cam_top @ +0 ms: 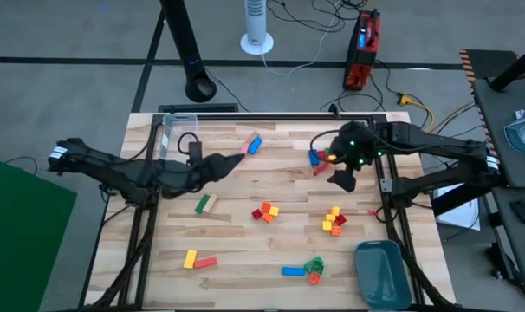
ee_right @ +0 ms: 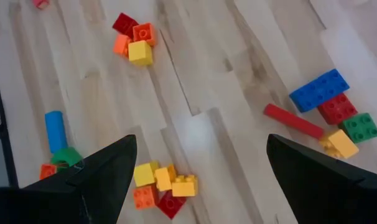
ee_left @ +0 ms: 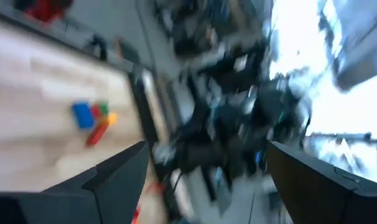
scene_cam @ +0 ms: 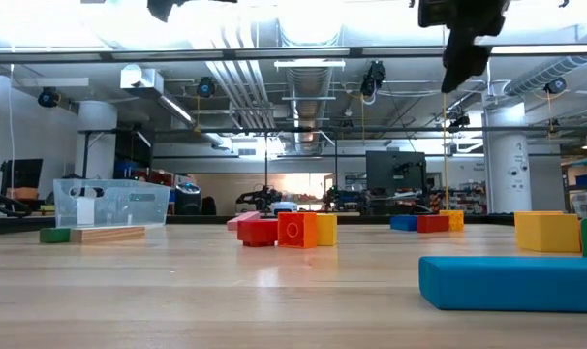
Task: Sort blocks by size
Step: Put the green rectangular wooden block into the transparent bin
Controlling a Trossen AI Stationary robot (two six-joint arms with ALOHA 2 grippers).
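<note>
Blocks lying scattered in loose clusters across the desk (cam_top: 245, 251); none grouped by size yet, so sorting is, in my judgement, at its start; taking the grey-blue tray (cam_top: 382, 273) at the desk's near right corner as landmark.

Right pincer (cam_top: 342, 180) hovering above the desk, well beyond the tray toward the far edge, fingers standing apart and gripping nothing; just beside it lying a mixed cluster (ee_right: 328, 115) of blue, red, green and yellow bricks with a long red bar; probably positioning over this cluster for a first pick.

Left pincer (cam_top: 236, 159) reaching out far across the desk from the tray, fingers apart and empty, tip close to a pink and blue pair (cam_top: 252, 145); the clear plastic box (cam_top: 178, 130) sitting behind it at the far left corner.

Nearer the tray: a yellow-orange-red heap (cam_top: 333, 220); a blue bar with green and orange pieces (cam_top: 304, 269); further off, a red-yellow group (cam_top: 264, 211), a green-and-tan bar (cam_top: 205, 204), a yellow-and-red pair (cam_top: 198, 259).
</note>
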